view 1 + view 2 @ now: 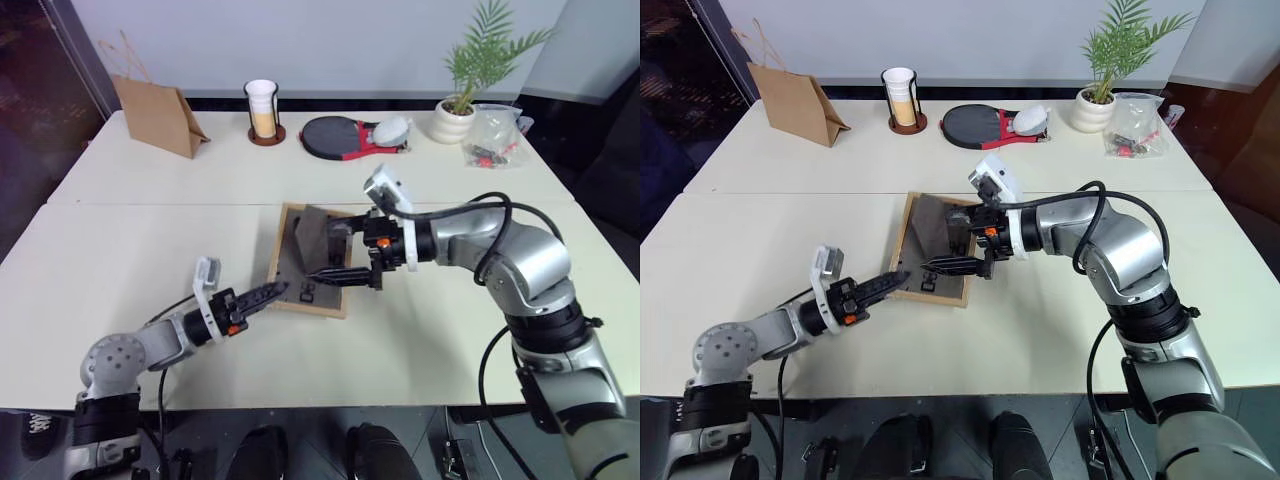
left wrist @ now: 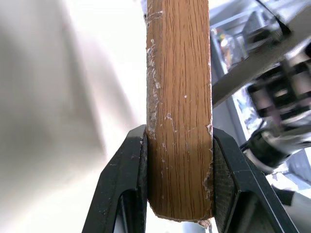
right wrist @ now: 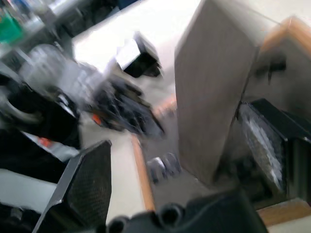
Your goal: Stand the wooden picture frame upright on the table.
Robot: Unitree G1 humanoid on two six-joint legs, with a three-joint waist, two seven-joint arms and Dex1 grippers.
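Observation:
The wooden picture frame (image 1: 290,255) lies nearly flat at the middle of the table (image 1: 120,250), dark back panel up. Its fold-out stand (image 1: 315,232) is swung up from the back. My left gripper (image 1: 268,293) is shut on the frame's near left edge. In the left wrist view the light-wood rim (image 2: 179,97) sits clamped between both fingers (image 2: 129,184). My right gripper (image 1: 338,250) reaches in from the right and stands open over the back panel, one finger on each side of the stand (image 3: 214,87).
Along the far edge stand a brown paper bag (image 1: 160,115), a cup in a holder (image 1: 263,110), a table-tennis paddle (image 1: 335,137), a potted plant (image 1: 465,95) and a clear plastic bag (image 1: 495,135). A seam (image 1: 150,203) crosses the tabletop behind the frame.

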